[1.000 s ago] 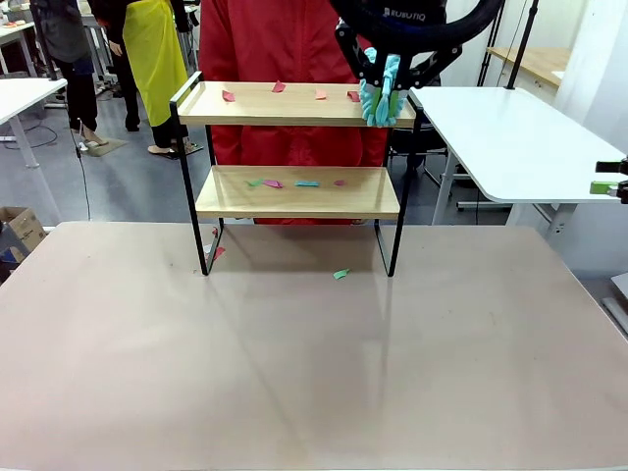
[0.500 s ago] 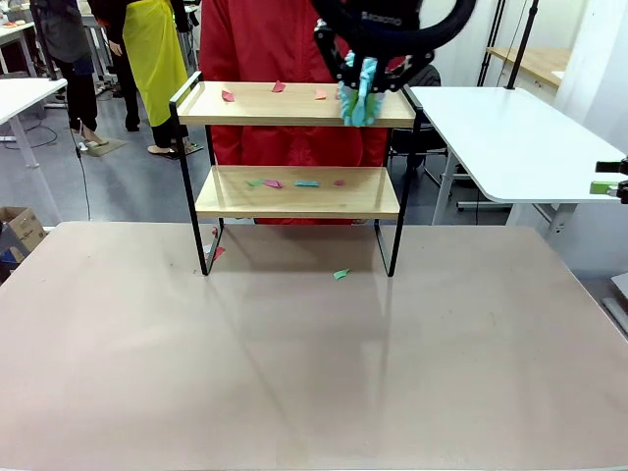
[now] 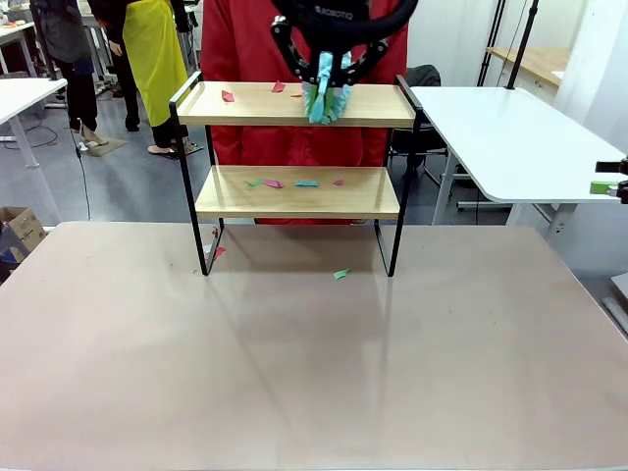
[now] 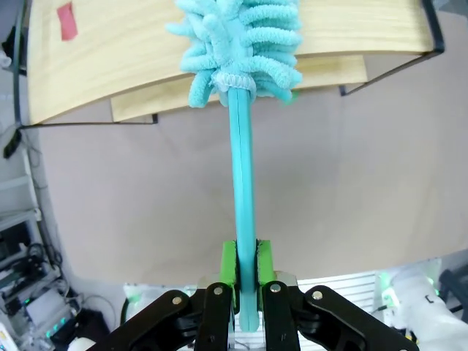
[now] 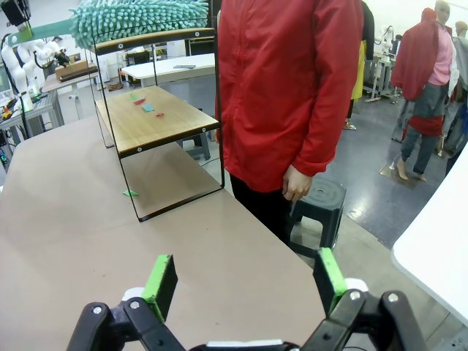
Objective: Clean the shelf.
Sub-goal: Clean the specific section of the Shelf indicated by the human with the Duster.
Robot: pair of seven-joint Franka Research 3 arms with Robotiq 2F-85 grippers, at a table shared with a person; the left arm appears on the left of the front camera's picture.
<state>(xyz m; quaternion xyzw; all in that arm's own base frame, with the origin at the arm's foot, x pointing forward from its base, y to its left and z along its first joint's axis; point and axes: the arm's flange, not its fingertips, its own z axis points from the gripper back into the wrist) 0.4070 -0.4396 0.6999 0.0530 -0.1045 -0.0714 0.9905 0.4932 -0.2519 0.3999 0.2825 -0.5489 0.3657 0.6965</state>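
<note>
teal microfibre duster (image 3: pixel 327 93) rests its fluffy head on the upper board of the shelf (image 3: pixel 265 110), which stands on the far half of the worktop (image 3: pixel 314 373), just in front of a person in a red coat (image 3: pixel 245 39). the left end effector (image 4: pixel 245 265) is clamped tight on the duster's flat handle, a green pad on either side. the right end effector (image 5: pixel 245 281) gapes fully wide and carries nothing, off beyond the shelf's right end. the step in hand looks like sweeping the upper board, where red paper scraps (image 3: pixel 228 96) lie uncleared toward its left end. the next move probably calls for drawing the head leftward along the board, low enough to push the scraps along without snagging the raised side rail. more scraps (image 3: pixel 307 183) wait on the lower board, so the task seems early.
</note>
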